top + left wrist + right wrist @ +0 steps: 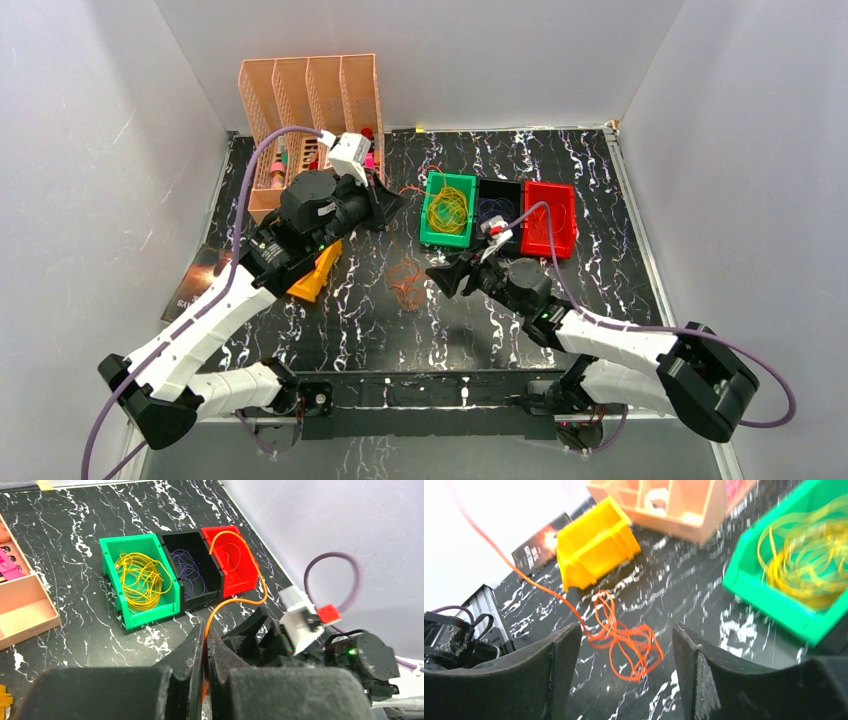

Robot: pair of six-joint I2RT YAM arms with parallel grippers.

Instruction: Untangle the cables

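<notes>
A loose tangle of orange-red cables (404,279) (625,641) lies on the dark marbled table (560,150). My left gripper (388,205) (206,632) is shut on one orange strand (260,582), which arcs up toward the green bin. My right gripper (441,276) (626,631) moves open well above the table, with the orange tangle lying beyond its fingers, untouched. A long strand (499,552) runs from the tangle up and to the left. Yellow cables (449,209) (142,579) fill the green bin (446,241). Blue-purple cables (189,571) lie in the black bin (202,600).
The green bin, black bin (497,194) and red bin (551,226) stand side by side at the back right. A peach slotted organiser (300,90) stands at the back left. A yellow bin (312,278) (594,542) lies tipped beside the left arm, near a small dark box (195,275).
</notes>
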